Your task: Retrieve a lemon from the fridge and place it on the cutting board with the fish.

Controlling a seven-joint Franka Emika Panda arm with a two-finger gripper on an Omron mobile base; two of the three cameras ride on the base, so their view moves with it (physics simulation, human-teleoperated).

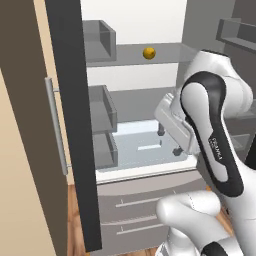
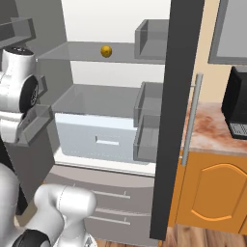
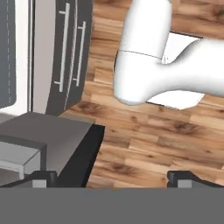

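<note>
Fridge [image 1: 75, 125] matt grey metal (glass shelves); lemon [image 1: 148, 53] smooth; floor [image 3: 148, 144] wood.

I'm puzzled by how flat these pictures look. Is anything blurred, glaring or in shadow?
Left base view: even, soft light, no glare; the lemon is sharp on its grey glass shelf in the fridge, whose white interior is the brightest area. Right base view: same flat light, the door edge dark. Hand view: the wood floor is crisp, with no blur; no strong shadows.

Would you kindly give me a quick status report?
Hand open, empty. Lemon on upper fridge shelf, doors open. Nothing blocking it.
</note>
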